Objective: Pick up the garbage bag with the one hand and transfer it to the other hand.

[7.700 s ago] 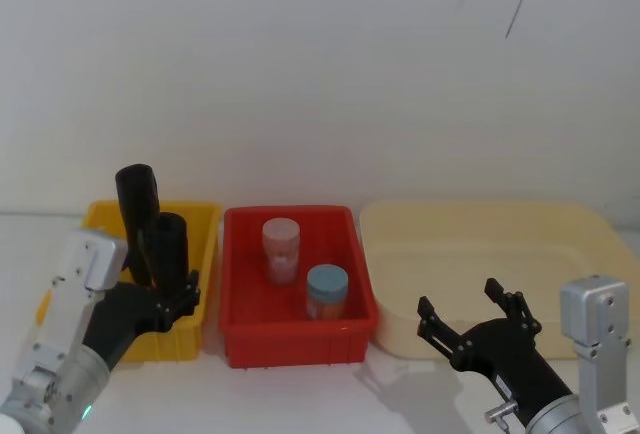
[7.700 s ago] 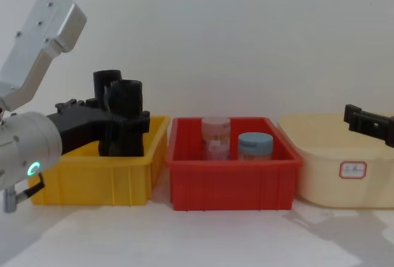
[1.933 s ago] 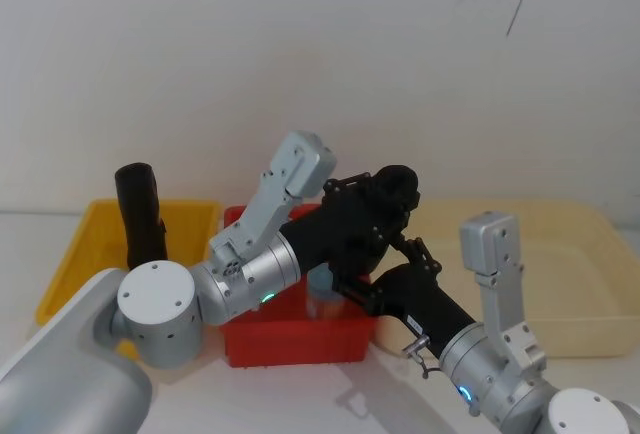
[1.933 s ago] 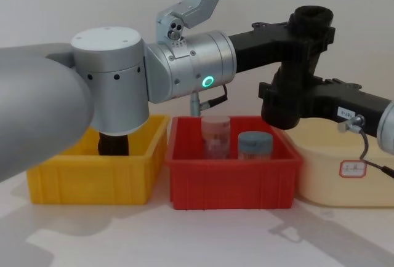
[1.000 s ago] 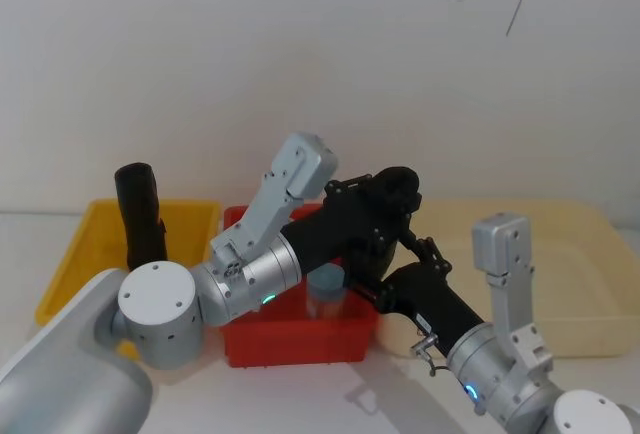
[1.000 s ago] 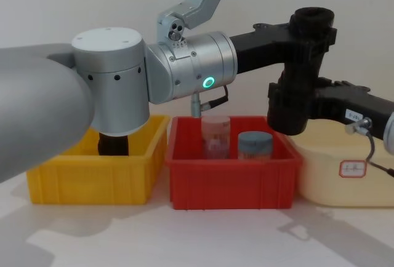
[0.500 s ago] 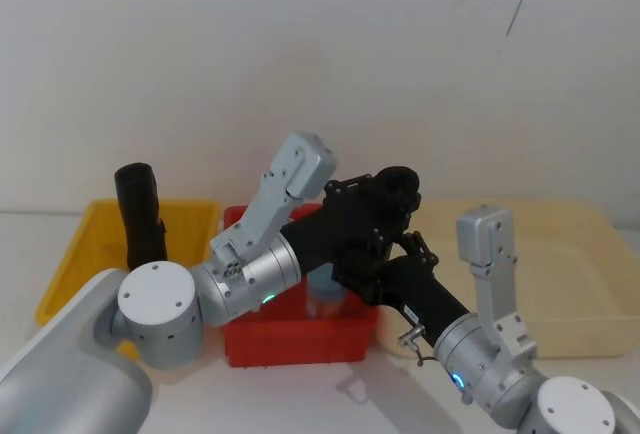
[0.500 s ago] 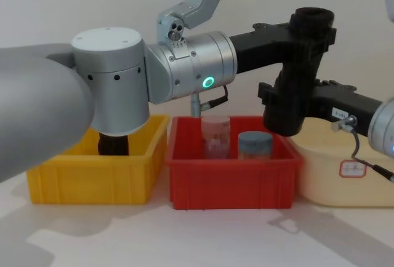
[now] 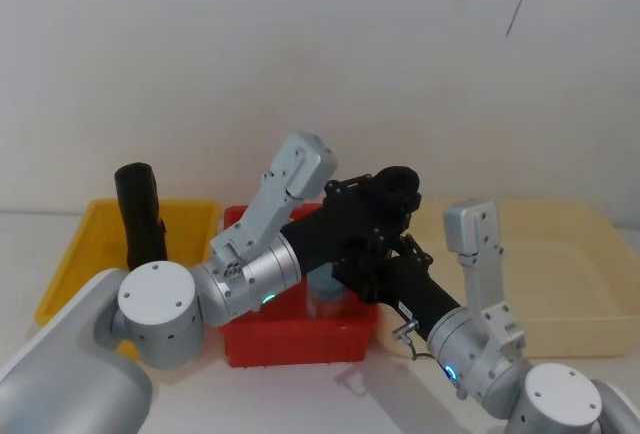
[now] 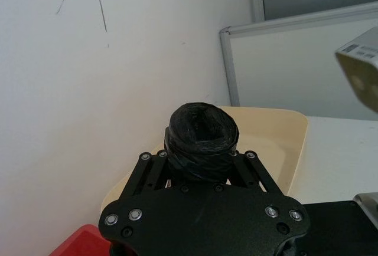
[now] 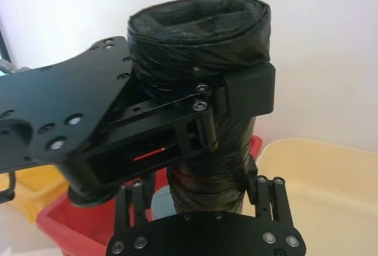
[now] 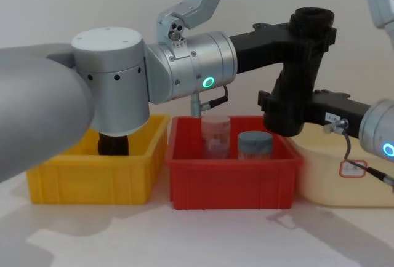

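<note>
Chest view has the garbage bag (image 12: 300, 82) up in the air, in the upper right of the frame. It stands almost straight, with its wide hollow top up. It hangs over the spot where the red bin (image 12: 234, 184) meets the cream tub (image 12: 326, 181), and it touches neither.

My left pincer (image 12: 311, 36) reaches across from the left on its big silver arm with the green light. It is pinching the bag just under the wide top. In the right wrist view one flat black pad presses on the side of the bag.

My right pincer (image 12: 280, 112) comes in from the right edge, lower down. It sits at the bottom part of the bag, under my left pincer. It is not pinching the bag yet, only sitting around it.

Below, a pink jar (image 12: 215, 135) and a blue-lid jar (image 12: 254, 145) stand in the red bin. At the left of the head view a thin black roll (image 9: 138, 214) stands in the yellow bin (image 9: 70, 264). All three boxes sit side by side on the white bench (image 12: 184, 236).
</note>
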`<state>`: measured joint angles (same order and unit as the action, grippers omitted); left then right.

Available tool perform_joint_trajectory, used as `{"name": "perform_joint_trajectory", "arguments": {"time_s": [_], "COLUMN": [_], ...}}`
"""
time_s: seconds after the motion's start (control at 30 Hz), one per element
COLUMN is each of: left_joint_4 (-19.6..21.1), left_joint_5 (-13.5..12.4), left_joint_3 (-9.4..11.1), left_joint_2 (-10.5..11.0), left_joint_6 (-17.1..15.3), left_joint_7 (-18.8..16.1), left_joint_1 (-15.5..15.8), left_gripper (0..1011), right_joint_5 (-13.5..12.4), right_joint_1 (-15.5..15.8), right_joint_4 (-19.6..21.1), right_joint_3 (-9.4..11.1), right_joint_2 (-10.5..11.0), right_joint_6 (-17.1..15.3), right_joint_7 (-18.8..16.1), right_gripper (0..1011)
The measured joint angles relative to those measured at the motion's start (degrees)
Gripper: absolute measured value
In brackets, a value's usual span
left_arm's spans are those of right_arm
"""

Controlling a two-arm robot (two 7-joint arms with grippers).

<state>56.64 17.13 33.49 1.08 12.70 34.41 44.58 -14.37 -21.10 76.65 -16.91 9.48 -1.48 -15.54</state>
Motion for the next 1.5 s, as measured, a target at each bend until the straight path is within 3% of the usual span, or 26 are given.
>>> {"name": "perform_joint_trajectory", "arguments": {"time_s": [0.37, 0.63, 0.8, 1.0, 1.13, 1.27, 1.4, 1.5], "left_joint_4": [0.0, 0.0, 0.0, 0.0, 0.0, 0.0, 0.0, 0.0], "left_joint_5": [0.0, 0.0, 0.0, 0.0, 0.0, 0.0, 0.0, 0.0], "left_joint_3": [0.0, 0.0, 0.0, 0.0, 0.0, 0.0, 0.0, 0.0], "left_joint_2": [0.0, 0.0, 0.0, 0.0, 0.0, 0.0, 0.0, 0.0], "left_joint_6": [0.0, 0.0, 0.0, 0.0, 0.0, 0.0, 0.0, 0.0], "left_joint_7": [0.0, 0.0, 0.0, 0.0, 0.0, 0.0, 0.0, 0.0], "left_joint_1": [0.0, 0.0, 0.0, 0.0, 0.0, 0.0, 0.0, 0.0], "left_gripper": [359, 359, 453, 688, 766, 906, 1001, 1001], "right_joint_5": [0.4, 0.3, 0.1, -0.3, -0.6, -1.0, -1.2, -1.3], "right_joint_1": [-0.2, 0.2, 0.4, 0.6, 0.6, 0.6, 0.5, 0.3], "right_joint_4": [-0.2, 0.2, 0.7, 1.3, 1.5, 1.6, 1.8, 1.8], "right_joint_3": [0.3, 0.9, 1.4, 2.3, 3.0, 4.2, 5.7, 6.9], "right_joint_2": [-0.3, -0.5, -0.5, -0.5, -0.4, -0.3, -0.1, 0.2], "right_joint_6": [-1.2, -1.4, -1.6, -1.8, -2.0, -2.3, -2.6, -2.9], "right_joint_7": [0.6, 1.0, 1.4, 2.0, 2.4, 3.1, 4.2, 5.1], "right_gripper": [578, 557, 557, 557, 557, 557, 557, 557]}}
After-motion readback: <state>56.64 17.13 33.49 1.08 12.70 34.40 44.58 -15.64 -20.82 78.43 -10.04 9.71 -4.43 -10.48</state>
